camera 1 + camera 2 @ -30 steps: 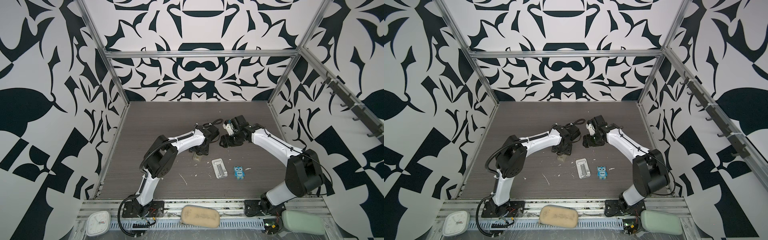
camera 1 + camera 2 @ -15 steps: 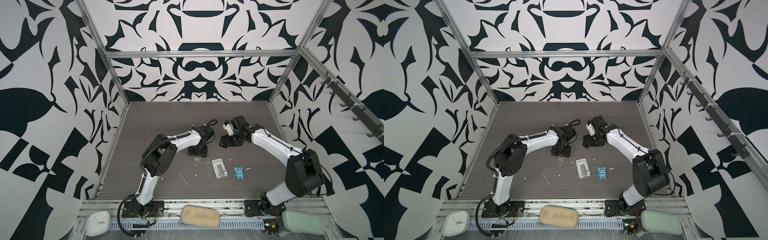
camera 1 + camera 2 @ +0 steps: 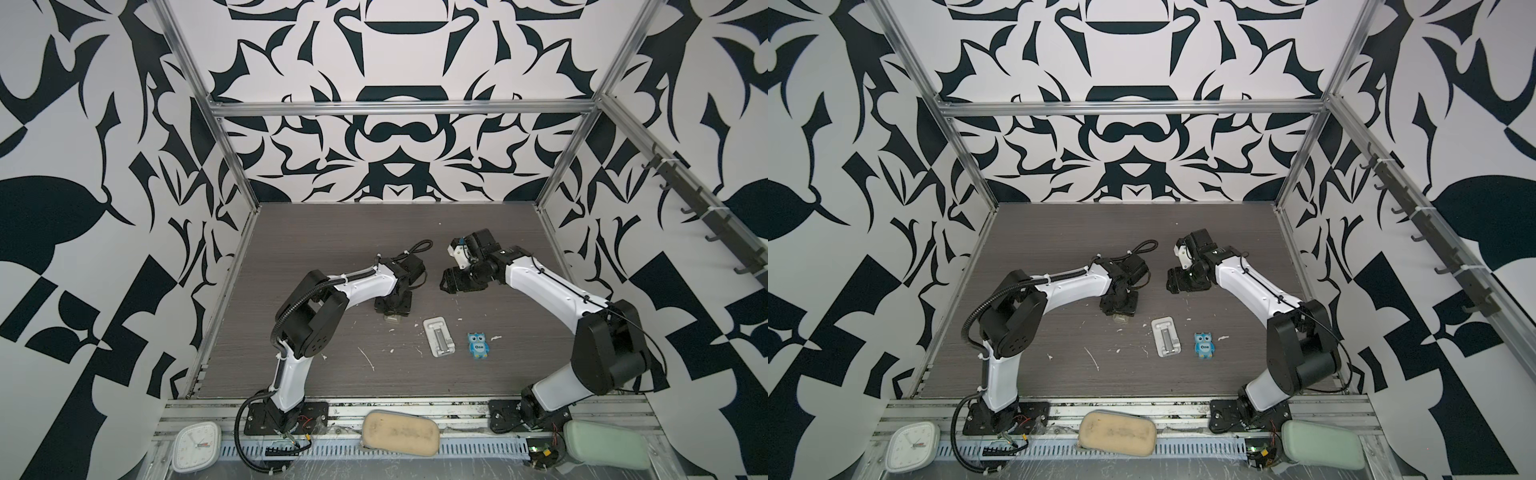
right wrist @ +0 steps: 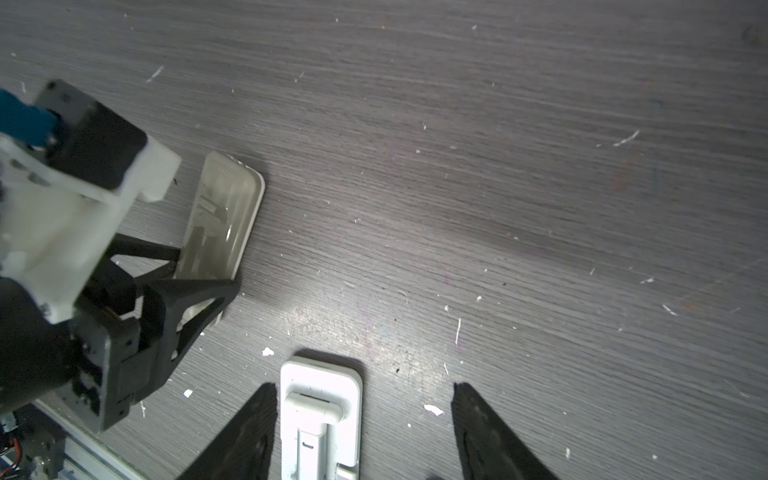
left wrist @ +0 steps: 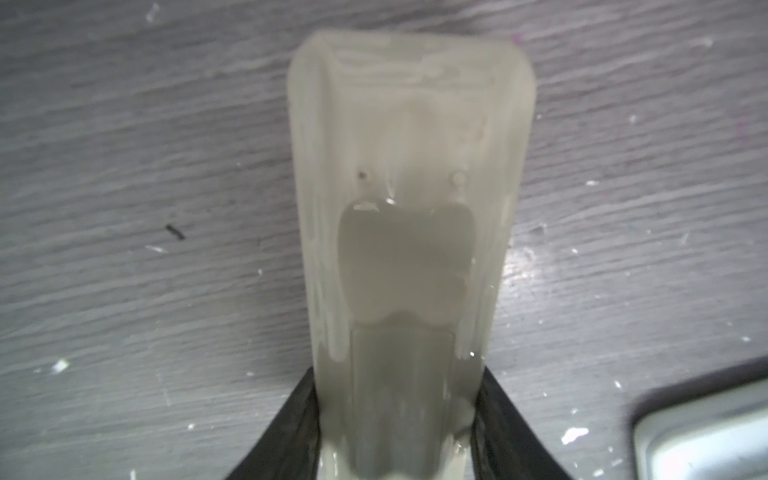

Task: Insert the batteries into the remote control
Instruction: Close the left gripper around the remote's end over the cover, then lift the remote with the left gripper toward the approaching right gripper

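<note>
The dark grey wood-grain tabletop (image 3: pixel 332 249) is closed in by black-and-white patterned walls (image 3: pixel 124 208) at the back and on both sides, and by a metal rail (image 3: pixel 415 405) along the front. The whole back half of the table is bare, and there is also open floor between the two arm bases.

The slim, pale greyish rectangular remote control (image 5: pixel 407 166) lies flat near the table's middle, well away from every wall. Only its front end shows under the left gripper (image 3: pixel 392 307) in both top views. The white ribbed rectangular stand (image 3: pixel 439 336) lies near it, towards the front, with the small blue owl figure (image 3: pixel 478 345) just beside the stand.

The left gripper's black fingers (image 5: pixel 286 428) press against the remote's two long sides, pinching one end of it (it rests on the table). The right gripper (image 4: pixel 363 386) hangs above the table with its fingers (image 4: pixel 245 436) spread wide. It holds nothing, and the stand's end shows below the gap between them.
</note>
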Robot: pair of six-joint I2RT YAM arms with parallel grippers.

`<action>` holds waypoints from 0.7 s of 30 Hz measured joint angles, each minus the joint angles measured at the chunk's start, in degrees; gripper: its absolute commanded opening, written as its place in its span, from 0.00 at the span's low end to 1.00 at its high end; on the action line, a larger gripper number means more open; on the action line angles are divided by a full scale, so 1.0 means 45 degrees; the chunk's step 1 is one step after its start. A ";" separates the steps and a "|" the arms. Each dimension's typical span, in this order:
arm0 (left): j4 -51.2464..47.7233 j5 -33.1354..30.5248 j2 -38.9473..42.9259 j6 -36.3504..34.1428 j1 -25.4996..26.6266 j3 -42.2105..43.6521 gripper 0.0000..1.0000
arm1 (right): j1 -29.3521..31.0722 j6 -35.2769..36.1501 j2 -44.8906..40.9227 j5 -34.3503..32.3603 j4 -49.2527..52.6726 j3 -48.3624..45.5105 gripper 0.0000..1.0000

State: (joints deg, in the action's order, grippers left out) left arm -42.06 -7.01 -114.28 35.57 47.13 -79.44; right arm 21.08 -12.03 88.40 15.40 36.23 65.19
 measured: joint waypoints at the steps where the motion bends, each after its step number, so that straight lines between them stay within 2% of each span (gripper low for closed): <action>1: 0.0189 0.0087 0.0170 0.0015 -0.0029 0.0223 0.25 | -0.0024 0.0000 -0.0010 0.0058 -0.0005 0.0073 0.70; 5: 0.1001 0.0845 0.1195 0.0087 -0.0359 0.1287 0.22 | -0.0136 -0.0010 -0.0418 0.0602 -0.0015 0.0151 0.70; 9: 0.2404 0.2171 0.3225 0.0185 -0.1015 0.2516 0.22 | -0.0199 -0.0039 -0.1292 0.1608 -0.0243 0.0185 0.71; 15: 0.4750 0.4605 0.5921 0.0219 -0.2108 0.3191 0.23 | -0.0291 -0.1069 -0.2220 0.4104 -0.1511 0.0432 0.72; 21: 0.6353 0.7179 0.6892 0.0277 -0.2642 0.3196 0.24 | -0.0311 -0.2749 -0.2259 0.6761 -0.4133 0.0787 0.74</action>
State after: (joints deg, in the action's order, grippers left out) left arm -13.47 25.30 -83.26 36.82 35.24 -65.06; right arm 19.68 -24.40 78.24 45.82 17.63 68.73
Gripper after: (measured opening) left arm 0.515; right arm 0.732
